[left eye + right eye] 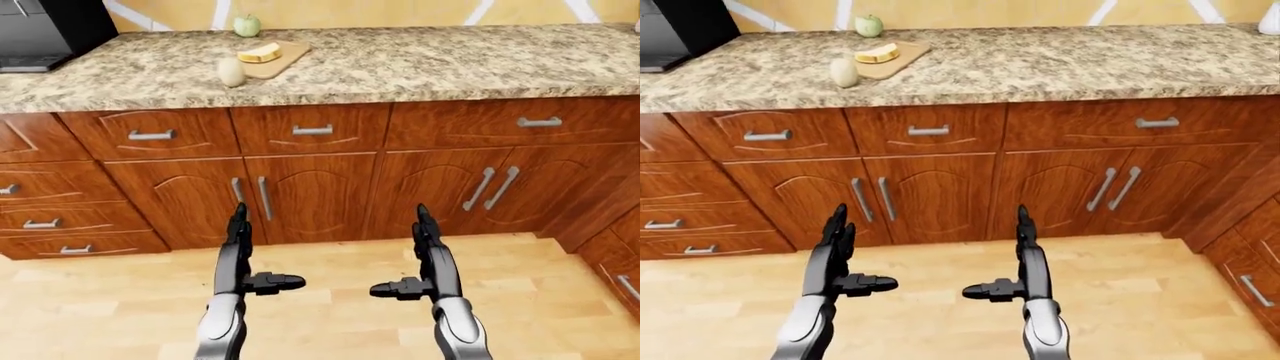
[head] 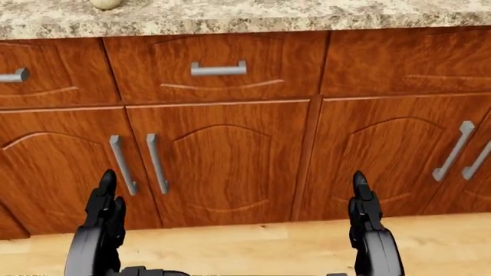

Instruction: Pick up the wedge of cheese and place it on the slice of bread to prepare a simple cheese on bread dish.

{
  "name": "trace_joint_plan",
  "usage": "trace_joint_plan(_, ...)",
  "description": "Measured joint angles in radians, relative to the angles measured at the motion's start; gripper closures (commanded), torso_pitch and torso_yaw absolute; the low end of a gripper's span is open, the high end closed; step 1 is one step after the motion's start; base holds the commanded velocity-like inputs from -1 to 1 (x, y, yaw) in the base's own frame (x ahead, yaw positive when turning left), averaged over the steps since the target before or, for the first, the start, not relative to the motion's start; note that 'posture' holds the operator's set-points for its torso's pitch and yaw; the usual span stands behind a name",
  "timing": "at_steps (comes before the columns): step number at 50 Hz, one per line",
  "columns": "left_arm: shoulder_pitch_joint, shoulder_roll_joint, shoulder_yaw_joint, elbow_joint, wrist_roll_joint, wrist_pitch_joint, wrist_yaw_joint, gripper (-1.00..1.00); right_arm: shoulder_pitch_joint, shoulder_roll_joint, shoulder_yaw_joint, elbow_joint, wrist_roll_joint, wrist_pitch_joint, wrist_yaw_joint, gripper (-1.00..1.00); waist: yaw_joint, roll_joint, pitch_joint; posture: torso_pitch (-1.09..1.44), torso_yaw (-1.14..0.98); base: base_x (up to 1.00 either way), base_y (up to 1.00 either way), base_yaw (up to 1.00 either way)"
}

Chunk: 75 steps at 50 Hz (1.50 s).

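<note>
On the granite counter [image 1: 420, 67], at the upper left of the left-eye view, lies a wooden board [image 1: 275, 58] with a yellow-tan piece [image 1: 260, 52] on it; I cannot tell whether it is the bread or the cheese. A pale rounded piece [image 1: 231, 72] stands just off the board near the counter's edge. My left hand [image 1: 262, 251] and right hand [image 1: 404, 253] hang low over the floor, well below and short of the counter. Both are open, fingers straight up, thumbs pointing inward, holding nothing.
A green apple [image 1: 246, 25] sits beyond the board. A black appliance [image 1: 45, 30] stands at the counter's left end. Wooden cabinet doors [image 2: 223, 167] and drawers [image 1: 60, 202] fill the space under the counter. Another cabinet run [image 1: 615, 259] juts out at the right.
</note>
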Motion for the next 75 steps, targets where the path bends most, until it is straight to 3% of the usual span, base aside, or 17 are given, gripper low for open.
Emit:
trace_joint_plan(2, 0.004, 0.000, -0.002, 0.013, 0.001, 0.005, -0.003, -1.00, 0.007, 0.001, -0.001, 0.008, 0.000, 0.004, -0.003, -1.00, -0.006, -0.016, -0.015, 0.00, 0.00, 0.00, 0.43, 0.00)
trace_joint_plan(4, 0.001, 0.003, 0.004, 0.012, 0.002, 0.003, -0.003, -1.00, 0.006, 0.001, 0.003, -0.001, 0.000, 0.005, -0.003, -1.00, -0.006, -0.010, -0.020, 0.00, 0.00, 0.00, 0.43, 0.00)
trace_joint_plan(8, -0.006, 0.003, 0.008, -0.002, 0.004, -0.014, 0.001, -1.00, 0.003, 0.000, 0.008, -0.023, 0.000, -0.006, 0.000, -1.00, -0.009, 0.054, -0.006, 0.00, 0.00, 0.00, 0.43, 0.00)
trace_joint_plan(10, -0.004, 0.003, 0.006, -0.008, 0.004, -0.017, 0.001, -1.00, 0.005, 0.001, 0.010, -0.031, -0.001, -0.004, 0.001, -1.00, -0.002, 0.108, -0.015, 0.00, 0.00, 0.00, 0.43, 0.00)
trace_joint_plan(14, 0.008, 0.015, 0.033, 0.006, 0.006, -0.006, 0.009, -1.00, 0.012, 0.016, 0.041, -0.007, -0.004, 0.007, 0.011, -1.00, 0.023, 0.095, -0.014, 0.00, 0.00, 0.00, 0.43, 0.00)
trace_joint_plan(25, -0.011, 0.008, 0.015, 0.027, 0.009, -0.021, 0.007, -1.00, -0.003, 0.005, 0.020, -0.010, -0.003, -0.006, 0.011, -1.00, 0.006, -0.033, -0.006, 0.00, 0.00, 0.00, 0.43, 0.00)
trace_joint_plan(26, -0.012, 0.003, 0.009, 0.031, 0.009, -0.020, 0.006, -1.00, -0.003, 0.001, 0.015, -0.005, -0.003, -0.006, 0.011, -1.00, -0.003, -0.018, -0.003, 0.00, 0.00, 0.00, 0.42, 0.00)
trace_joint_plan(31, -0.004, 0.002, -0.001, 0.039, 0.009, -0.012, 0.001, -1.00, 0.009, 0.000, 0.004, 0.008, -0.002, 0.007, 0.007, -1.00, -0.007, -0.015, -0.021, 0.00, 0.00, 0.00, 0.43, 0.00)
trace_joint_plan(35, -0.015, 0.003, 0.004, 0.036, 0.010, -0.032, 0.003, -1.00, 0.001, -0.002, 0.004, 0.001, -0.002, -0.011, 0.007, -1.00, -0.009, 0.048, -0.009, 0.00, 0.00, 0.00, 0.43, 0.00)
trace_joint_plan(38, -0.012, 0.009, 0.005, 0.033, 0.011, -0.036, 0.004, -1.00, 0.000, 0.005, 0.008, 0.000, -0.001, -0.015, 0.009, -1.00, 0.000, 0.106, -0.020, 0.00, 0.00, 0.00, 0.43, 0.00)
trace_joint_plan(42, -0.001, 0.015, 0.031, 0.053, 0.014, -0.028, 0.015, -1.00, 0.009, 0.014, 0.037, 0.021, -0.001, -0.009, 0.020, -1.00, 0.022, 0.082, -0.015, 0.00, 0.00, 0.00, 0.43, 0.00)
trace_joint_plan(52, -0.011, 0.010, 0.012, 0.069, 0.015, -0.051, 0.010, -1.00, -0.003, 0.006, 0.017, 0.025, 0.000, -0.034, 0.012, -1.00, 0.008, -0.035, -0.005, 0.00, 0.00, 0.00, 0.43, 0.00)
trace_joint_plan(58, -0.006, 0.000, -0.006, 0.090, 0.016, -0.048, 0.005, -1.00, 0.006, -0.002, -0.003, 0.042, 0.002, -0.026, 0.007, -1.00, -0.009, -0.021, -0.022, 0.00, 0.00, 0.00, 0.41, 0.00)
trace_joint_plan(63, -0.047, 0.017, 0.016, 0.090, 0.018, -0.068, 0.014, -1.00, -0.015, 0.004, 0.007, 0.002, 0.000, -0.017, 0.004, -1.00, -0.019, 0.073, -0.010, 0.00, 0.00, 0.00, 0.00, 0.00)
trace_joint_plan(66, -0.053, 0.032, 0.048, 0.079, 0.019, -0.028, 0.025, -1.00, -0.033, 0.010, 0.017, 0.005, 0.000, 0.037, 0.001, -1.00, 0.003, 0.039, 0.003, 0.00, 0.00, 0.00, 0.00, 0.00)
trace_joint_plan(69, -0.081, 0.035, 0.066, 0.004, -0.013, 0.073, 0.023, -1.00, -0.081, -0.005, -0.011, 0.011, 0.018, 0.082, 0.005, -1.00, 0.015, -0.007, -0.003, 0.00, 0.00, 0.00, 0.00, 0.00)
trace_joint_plan(75, -0.265, 0.087, 0.088, 0.020, -0.039, 0.212, 0.020, -1.00, -0.193, -0.049, -0.068, 0.010, 0.081, 0.171, 0.013, -1.00, 0.017, 0.013, -0.032, 0.00, 0.00, 0.00, 0.00, 0.00)
